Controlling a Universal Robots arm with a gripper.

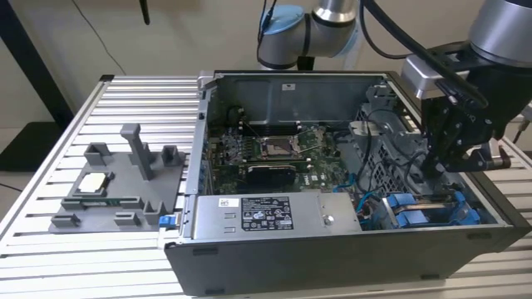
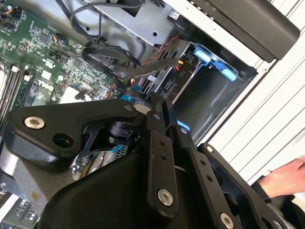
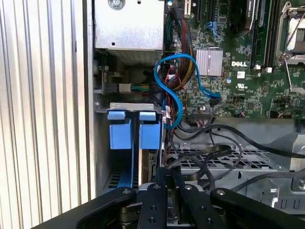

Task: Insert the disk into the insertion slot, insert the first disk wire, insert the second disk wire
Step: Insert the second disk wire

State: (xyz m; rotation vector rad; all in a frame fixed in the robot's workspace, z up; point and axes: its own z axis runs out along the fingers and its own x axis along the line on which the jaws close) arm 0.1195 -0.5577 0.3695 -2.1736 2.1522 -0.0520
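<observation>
Disk carrier frames in bright blue sit in the drive bay at the corner of the open computer case nearest the exterior view's right, already seated down in the slot with only the blue rails and tabs showing, which suggests the insertion step is done. Going across the exterior view from its left, a grey fixture tray with upright posts lies on the ribbed metal tabletop beside the case, apparently a holder for parts kept within the arm's reach. Next comes the case itself, lying on its side so that its interior faces up and can be reached from above. Inside it, the grey labelled power supply box lies along the near wall, the green motherboard sits behind that box, and the blue frames lie just beside the box's end. The claw hangs above the drive bay, close over the cable bundle, placed there probably to work on the disk's wires. In the first wrist view the two blue carrier tabs stand side by side next to a looping blue data cable and black cables. In the second wrist view the claw's fingers appear drawn together, seemingly on a dark connector, though I cannot tell this for certain.
</observation>
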